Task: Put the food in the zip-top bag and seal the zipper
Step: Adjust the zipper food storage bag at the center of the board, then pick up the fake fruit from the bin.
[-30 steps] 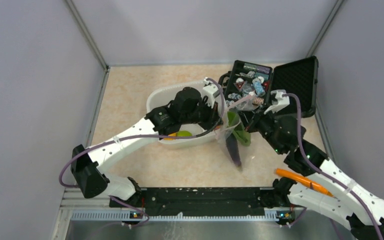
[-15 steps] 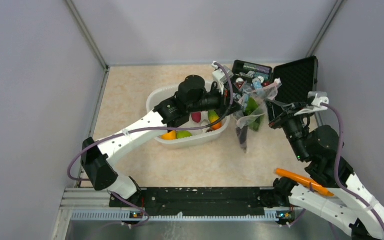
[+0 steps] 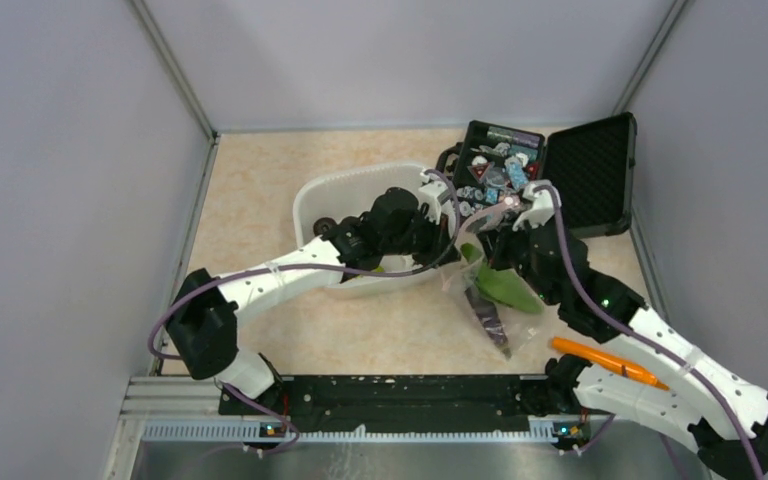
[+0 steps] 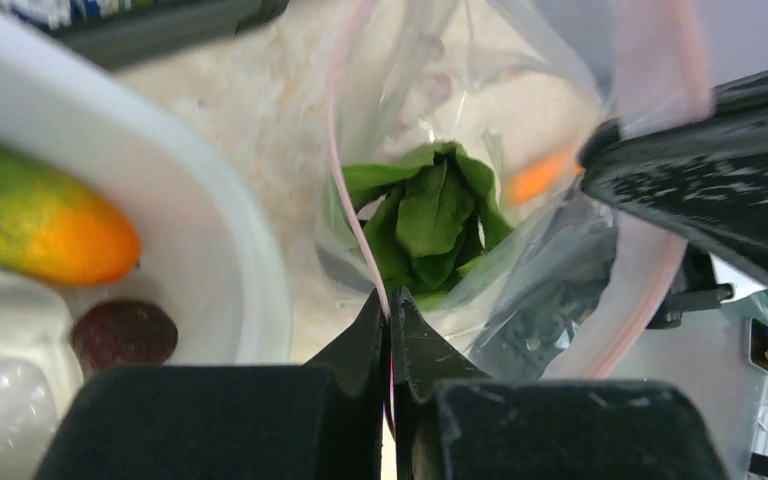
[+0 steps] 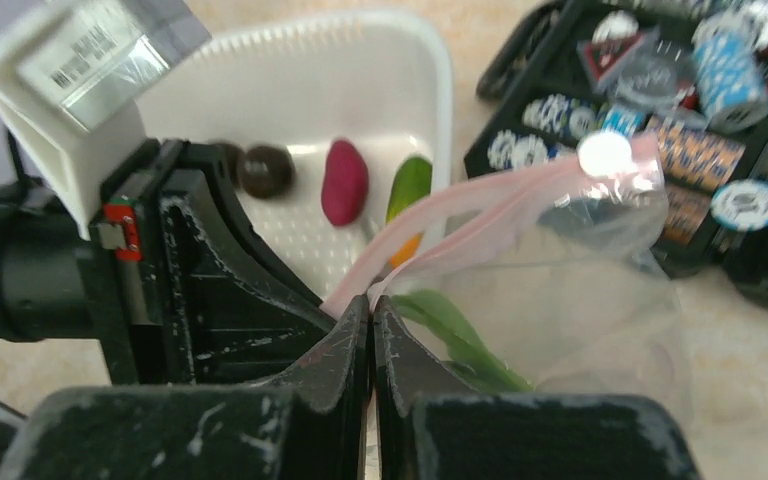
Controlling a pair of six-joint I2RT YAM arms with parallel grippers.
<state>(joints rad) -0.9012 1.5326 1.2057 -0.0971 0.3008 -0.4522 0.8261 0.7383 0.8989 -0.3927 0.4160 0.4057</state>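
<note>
The clear zip-top bag (image 3: 480,295) hangs between my two grippers, just right of the white tub. Inside it lie the green leafy piece (image 3: 508,290) and the dark purple eggplant (image 3: 488,318). My left gripper (image 3: 452,242) is shut on the pinkish zipper strip (image 4: 345,190) at one side of the bag's mouth. My right gripper (image 3: 490,250) is shut on the strip (image 5: 480,200) close beside it. The leafy piece shows through the open mouth (image 4: 430,215) and behind the plastic (image 5: 460,345). An orange-green fruit (image 4: 45,225) and a dark round piece (image 4: 125,335) lie in the tub.
The white tub (image 3: 312,200) sits at centre, mostly under my left arm, holding a red piece (image 5: 344,182) and more fruit. An open black case (image 3: 585,165) of chips stands at the back right. An orange tool (image 3: 605,362) rests by my right arm's base.
Both grippers have come close together from a spread-apart hold. The bag has moved down and toward the front, and its mouth is narrower between the grippers.
</note>
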